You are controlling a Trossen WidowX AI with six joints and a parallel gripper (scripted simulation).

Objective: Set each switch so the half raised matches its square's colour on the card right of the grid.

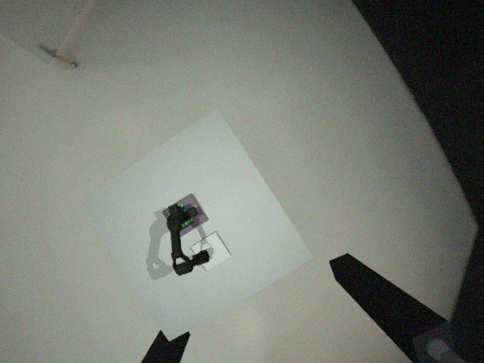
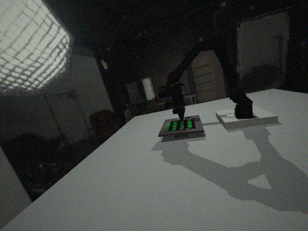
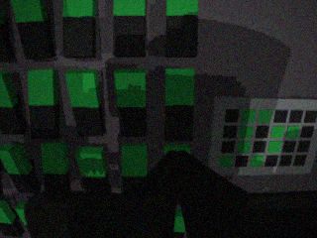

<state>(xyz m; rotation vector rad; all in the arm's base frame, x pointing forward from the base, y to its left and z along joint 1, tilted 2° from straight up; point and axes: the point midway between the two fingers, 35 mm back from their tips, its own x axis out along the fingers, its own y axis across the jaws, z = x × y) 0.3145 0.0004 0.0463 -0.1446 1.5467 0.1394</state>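
Observation:
The purple-grey panel (image 1: 191, 197) (image 2: 199, 126) (image 3: 297, 30) carries rows of green-and-dark rocker switches. My gripper (image 2: 181, 118) (image 3: 176, 158) is shut and points down at the panel. In the wrist view its tips overlap the rightmost switch (image 3: 177, 148) of the third visible row; only a green strip of that switch shows, and contact cannot be told. Above it, another rightmost switch (image 3: 179, 86) shows green far, dark near. The card (image 3: 267, 102) is right of the switches; its far row reads dark, green, green, then dark squares. The fingers hide most of the nearest row. Many tilts are unclear.
The arm's base stands on a white slab (image 1: 222, 258) (image 2: 263, 121) on the arm's side of the panel. The arm's shadow falls across the table (image 1: 234, 175) (image 2: 99, 194) and part of the panel. The forearm covers part of the panel in the top view.

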